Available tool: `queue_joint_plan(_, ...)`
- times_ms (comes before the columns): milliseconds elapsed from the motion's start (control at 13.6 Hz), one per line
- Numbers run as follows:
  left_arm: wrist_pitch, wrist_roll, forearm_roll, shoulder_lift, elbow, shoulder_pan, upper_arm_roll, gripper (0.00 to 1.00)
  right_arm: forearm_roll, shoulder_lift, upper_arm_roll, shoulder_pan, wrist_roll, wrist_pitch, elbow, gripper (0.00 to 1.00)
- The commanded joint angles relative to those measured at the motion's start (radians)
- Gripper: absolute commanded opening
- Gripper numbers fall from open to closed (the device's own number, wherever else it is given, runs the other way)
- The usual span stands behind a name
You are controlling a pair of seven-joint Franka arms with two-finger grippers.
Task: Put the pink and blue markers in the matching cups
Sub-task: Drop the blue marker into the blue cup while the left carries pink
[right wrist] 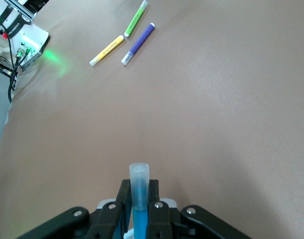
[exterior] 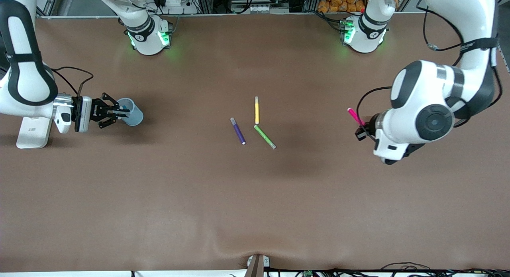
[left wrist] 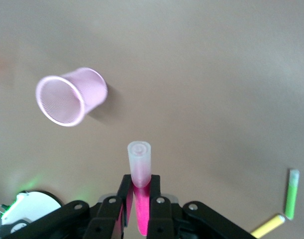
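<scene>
Three loose markers mid-table, cups at the arm ends

Purple marker (exterior: 238, 130) toward right arm's end, beside yellow marker (exterior: 257, 110); green marker (exterior: 265, 136) nearest the camera; blue cup (exterior: 133, 112) at right arm's end

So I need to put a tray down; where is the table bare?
Bare: the wide stretch nearer the camera than the purple marker and green marker. Crowded: mid-table with the yellow marker, and around the blue cup.
</scene>
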Motion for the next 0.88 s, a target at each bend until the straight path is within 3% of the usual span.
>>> queue_joint_plan(0,0.041,0.001,0.095,-0.094,-0.101,0.008,-0.013,0.0,0.025,0.029,0.017,-0.046,-0.032,-0.025,0.025,0.12)
queue_joint_plan(74,0.063,0.001,0.106,-0.117,-0.139,0.008,-0.013,0.0,0.025,0.029,0.017,-0.049,-0.03,-0.04,0.026,0.66)
queue_joint_plan(147,0.093,0.001,0.106,-0.149,-0.182,0.009,-0.011,0.0,0.026,0.029,0.017,-0.052,-0.033,-0.043,0.026,1.0)
queue_joint_plan(368,0.134,0.007,0.163,-0.224,-0.262,0.016,-0.016,0.0,0.025,0.028,0.016,-0.073,-0.01,-0.079,0.046,1.0)
queue_joint_plan(589,0.138,0.03,0.168,-0.237,-0.274,0.032,-0.016,0.0,0.023,0.024,0.017,-0.066,0.121,-0.108,0.083,1.0)
queue_joint_plan(809,0.156,0.092,0.169,-0.289,-0.317,0.075,-0.019,0.0,0.002,0.027,0.019,-0.054,0.388,-0.186,0.255,1.0)
